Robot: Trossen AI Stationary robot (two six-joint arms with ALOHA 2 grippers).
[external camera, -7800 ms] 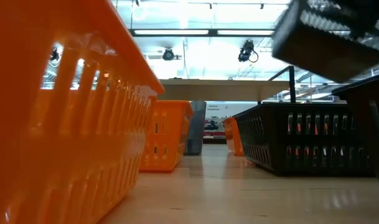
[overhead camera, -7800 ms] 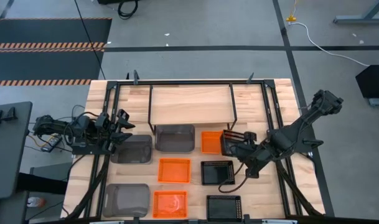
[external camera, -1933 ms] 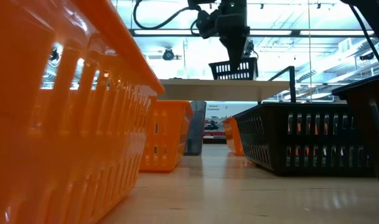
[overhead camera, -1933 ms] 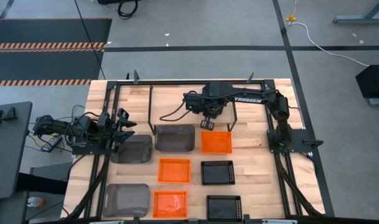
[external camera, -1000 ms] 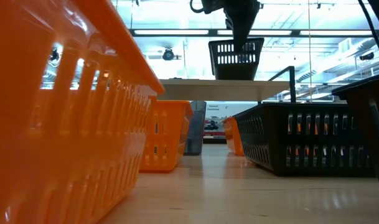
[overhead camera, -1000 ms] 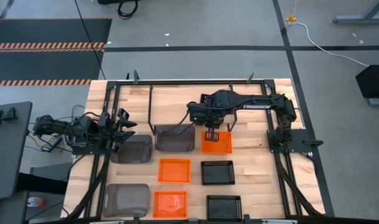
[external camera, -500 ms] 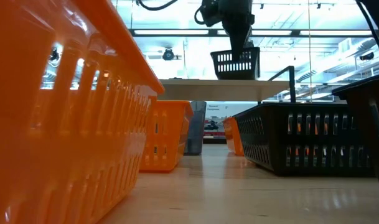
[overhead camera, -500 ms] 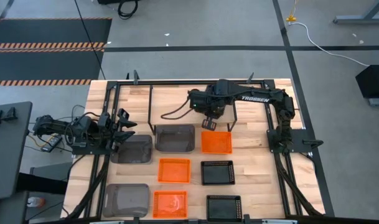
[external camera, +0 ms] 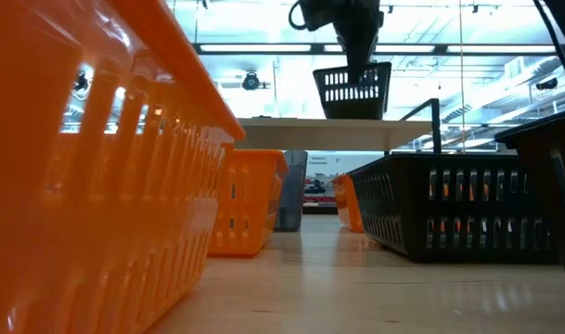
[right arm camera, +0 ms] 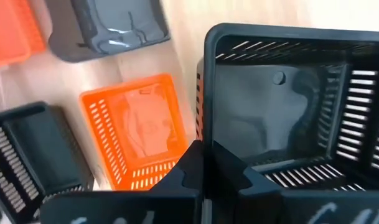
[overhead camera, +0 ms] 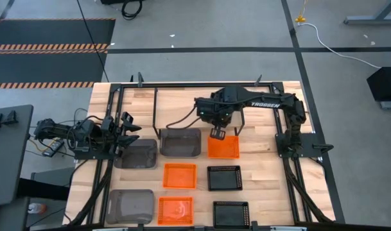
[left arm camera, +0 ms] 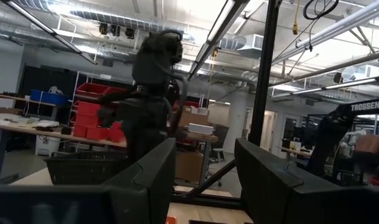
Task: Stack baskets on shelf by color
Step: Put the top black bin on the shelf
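The black basket [external camera: 353,90] is hanging in the closed fingers of the right gripper [overhead camera: 216,131] above the right part of the shelf [overhead camera: 196,106]; next it is needing lowering onto the board. The left gripper [overhead camera: 126,130] is waiting open at the left

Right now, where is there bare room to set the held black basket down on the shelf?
The shelf board is bare across its left and middle, between its black frame posts. The right tool holds the black basket over its right front edge. Below, it is crowded: the grey baskets and orange baskets sit close together.
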